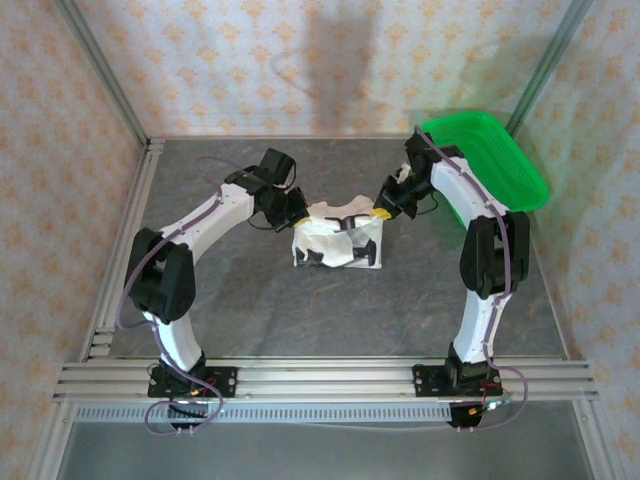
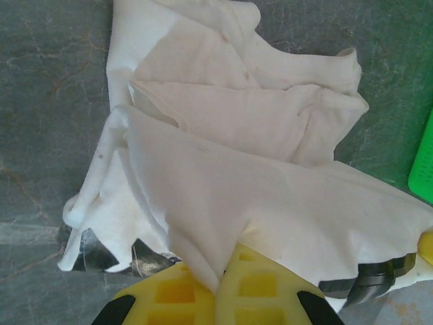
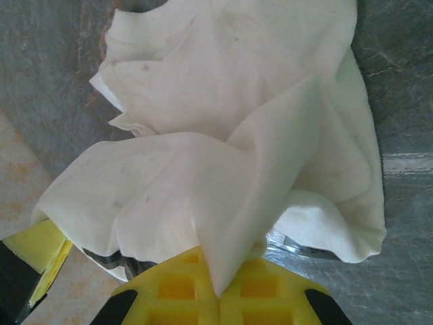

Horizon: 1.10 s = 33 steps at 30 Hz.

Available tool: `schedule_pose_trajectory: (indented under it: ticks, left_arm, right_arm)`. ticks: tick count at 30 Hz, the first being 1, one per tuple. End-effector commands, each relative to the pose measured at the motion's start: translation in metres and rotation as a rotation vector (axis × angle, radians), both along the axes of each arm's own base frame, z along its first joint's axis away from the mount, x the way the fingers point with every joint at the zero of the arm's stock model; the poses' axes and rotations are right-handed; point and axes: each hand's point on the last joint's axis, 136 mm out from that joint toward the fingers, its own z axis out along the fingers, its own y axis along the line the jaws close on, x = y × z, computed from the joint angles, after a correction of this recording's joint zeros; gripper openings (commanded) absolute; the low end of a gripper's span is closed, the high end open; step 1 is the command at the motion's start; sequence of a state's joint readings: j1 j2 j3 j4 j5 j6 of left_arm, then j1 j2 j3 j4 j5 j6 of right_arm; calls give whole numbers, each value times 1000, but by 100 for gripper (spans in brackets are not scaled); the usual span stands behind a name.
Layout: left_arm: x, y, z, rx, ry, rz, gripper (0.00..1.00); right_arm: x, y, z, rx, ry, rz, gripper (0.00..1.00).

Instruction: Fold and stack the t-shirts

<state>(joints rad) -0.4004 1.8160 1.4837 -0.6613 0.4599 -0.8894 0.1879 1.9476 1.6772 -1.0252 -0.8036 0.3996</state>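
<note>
A white t-shirt (image 1: 338, 240) hangs bunched between my two grippers over the middle of the grey table (image 1: 250, 300), its lower part resting on the surface with black printed marks showing. My left gripper (image 1: 297, 213) is shut on the shirt's left upper edge; in the left wrist view the cloth (image 2: 257, 189) is pinched between the yellow pads (image 2: 176, 291). My right gripper (image 1: 382, 210) is shut on the right upper edge; the right wrist view shows a fold of the cloth (image 3: 223, 169) clamped between its yellow pads (image 3: 277, 291).
A green plastic basket (image 1: 490, 160) sits at the back right, just behind the right arm; its edge (image 2: 423, 169) shows in the left wrist view. Metal frame posts and patterned walls enclose the table. Open grey surface lies in front of the shirt.
</note>
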Motion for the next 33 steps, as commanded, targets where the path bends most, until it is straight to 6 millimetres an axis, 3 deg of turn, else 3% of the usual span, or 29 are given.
schedule_pose_trajectory:
  ticks: [1,3,4,5,7,8,11,15,19,26,30,33]
  left_arm:
    - [16,2,-2,3,-22,-19,0]
    - [25,3,-6,6,-20,-15,1]
    - [31,3,-2,6,-43,-19,9]
    - [38,4,-13,22,-35,-15,19]
    - [56,2,-11,2,-54,1,45]
    - [63,-2,-8,-16,-62,2,51]
    - [85,-2,18,-15,-118,6,60]
    - [97,26,53,30,-170,58,63]
    - [86,60,75,110,-206,114,66]
    - [47,74,98,147,-305,66,66]
    - [11,101,128,221,-458,80,76]
    - [-21,130,144,310,-563,126,82]
  right_arm:
    - [11,-7,-8,-21,-3,-3,10]
    - [19,-7,-17,-17,1,-13,14]
    - [25,-7,-22,-16,2,-22,17]
    - [31,-7,-27,-16,8,-32,20]
    - [48,-8,-30,-15,3,-59,28]
    - [56,-8,-28,-14,-11,-65,34]
    - [78,-13,-12,-48,-72,-84,43]
    - [87,-33,24,-142,-192,-83,52]
    - [71,-48,42,-199,-251,-63,57]
    - [23,-42,56,-111,-380,-42,78]
    - [-12,-55,62,-145,-495,-59,85]
    - [-39,-78,59,-252,-565,-87,90]
